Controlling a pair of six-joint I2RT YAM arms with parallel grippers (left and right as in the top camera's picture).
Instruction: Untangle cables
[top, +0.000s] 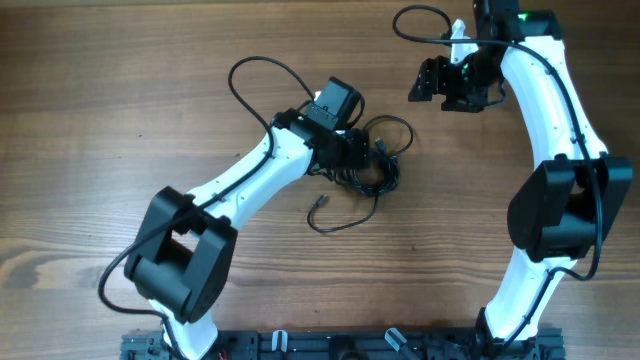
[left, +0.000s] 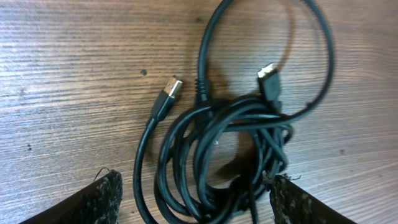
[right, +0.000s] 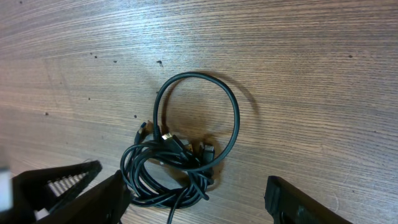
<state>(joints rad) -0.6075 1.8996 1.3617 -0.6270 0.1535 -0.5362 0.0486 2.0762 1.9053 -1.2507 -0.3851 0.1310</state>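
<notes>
The cables lie as a black bundle of loops in the middle of the table, with one loose plug end trailing toward the front. My left gripper is down over the bundle. In the left wrist view its fingers stand wide on either side of the coiled cables, and two plugs lie free beyond. The left gripper is open; its right finger is still above the outer strands. My right gripper hovers open at the back right, high above the cables, with nothing between its fingers.
Bare wooden table surrounds the bundle. The left arm's own thick cable arcs over the table behind its wrist. The right arm's cable loops at the far edge. A black rail runs along the front.
</notes>
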